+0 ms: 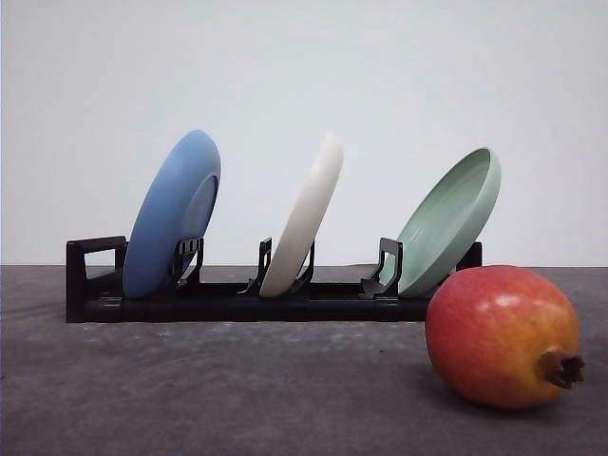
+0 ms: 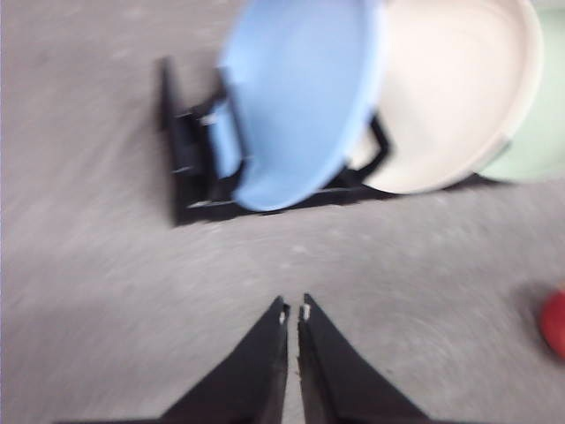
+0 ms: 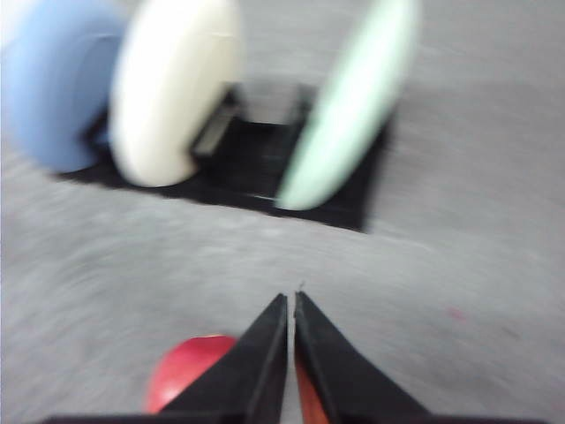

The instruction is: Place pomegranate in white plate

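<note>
1. My left gripper [image 2: 294, 311] hangs over bare grey table [image 1: 190, 389] with its fingers pressed nearly together, holding nothing. My right gripper [image 3: 290, 300] is pinched together the same way, also empty.

2. The pomegranate [image 1: 502, 335] lies on its side on the table, near the front and toward my right, its dark calyx pointing sideways to the right — so its crown-to-base axis runs roughly across the table, not up.

3. The white plate [image 1: 306, 217] stands tilted on edge in the middle slot of the black rack [image 1: 237, 302], between the blue plate [image 1: 171, 217] and the green plate [image 1: 451, 220]. The fruit sits in front of the green plate's end of the rack, apart from it.

4. What matters most: in my right wrist view the pomegranate [image 3: 190, 371] sits just behind my fingers, partly hidden by them. In my left wrist view it is only a red sliver [image 2: 554, 323] at the far edge, well away. I judge my right arm the nearer one.

5. I reckon my right fingers must spread before closing across the fruit's round middle — avoiding the calyx.

6. Both wrist views are blurred, so finer detail escapes me.
</note>
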Robot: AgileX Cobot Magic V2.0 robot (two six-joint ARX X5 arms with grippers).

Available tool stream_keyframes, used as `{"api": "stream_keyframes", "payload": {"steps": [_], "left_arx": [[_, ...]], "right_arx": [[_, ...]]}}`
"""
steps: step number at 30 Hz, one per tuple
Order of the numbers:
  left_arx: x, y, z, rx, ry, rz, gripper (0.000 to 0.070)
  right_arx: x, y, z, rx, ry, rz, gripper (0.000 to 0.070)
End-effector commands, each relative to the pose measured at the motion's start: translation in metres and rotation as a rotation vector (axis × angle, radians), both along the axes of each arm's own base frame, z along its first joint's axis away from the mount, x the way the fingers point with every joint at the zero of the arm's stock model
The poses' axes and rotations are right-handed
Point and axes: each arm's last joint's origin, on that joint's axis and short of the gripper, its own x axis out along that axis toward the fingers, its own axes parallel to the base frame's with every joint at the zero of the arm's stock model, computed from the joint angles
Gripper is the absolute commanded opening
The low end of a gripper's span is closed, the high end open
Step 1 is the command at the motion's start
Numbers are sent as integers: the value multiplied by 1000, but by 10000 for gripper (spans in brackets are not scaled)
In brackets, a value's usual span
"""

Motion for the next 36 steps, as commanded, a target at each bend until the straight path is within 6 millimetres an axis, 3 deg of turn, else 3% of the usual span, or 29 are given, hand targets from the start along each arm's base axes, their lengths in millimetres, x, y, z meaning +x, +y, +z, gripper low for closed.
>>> {"api": "stream_keyframes", "payload": {"steps": [1,4,5,6,8,9,11,21,28,36], "left_arx": [[1,-3,8,38,-57,-49,3],[1,-7,8,50,-60,-86,5],[1,-8,8,50,-60,-94,27],[1,-8,8,49,-61,-102,68],[1,-9,8,41,-63,-123,256],[1,-9,9,35,-63,-132,338],[0,-10,9,19,-66,-159,386],[15,-32,18,-18,-205,-340,390],[43,-67,12,24,-282,-398,390],[75,-116,-13,94,-339,-426,390]], "right_arx": [[1,2,4,-17,-27,25,8],[0,4,4,-17,-28,40,23],[0,4,4,-17,-28,41,72],[0,4,4,-17,-29,41,153],[0,4,4,-17,-29,40,374],[0,4,4,-17,-29,40,429],[0,4,4,-17,-29,40,430],[0,4,4,-13,-28,47,429],[0,4,4,-11,-25,45,429],[0,4,4,-10,-25,44,429]]}}
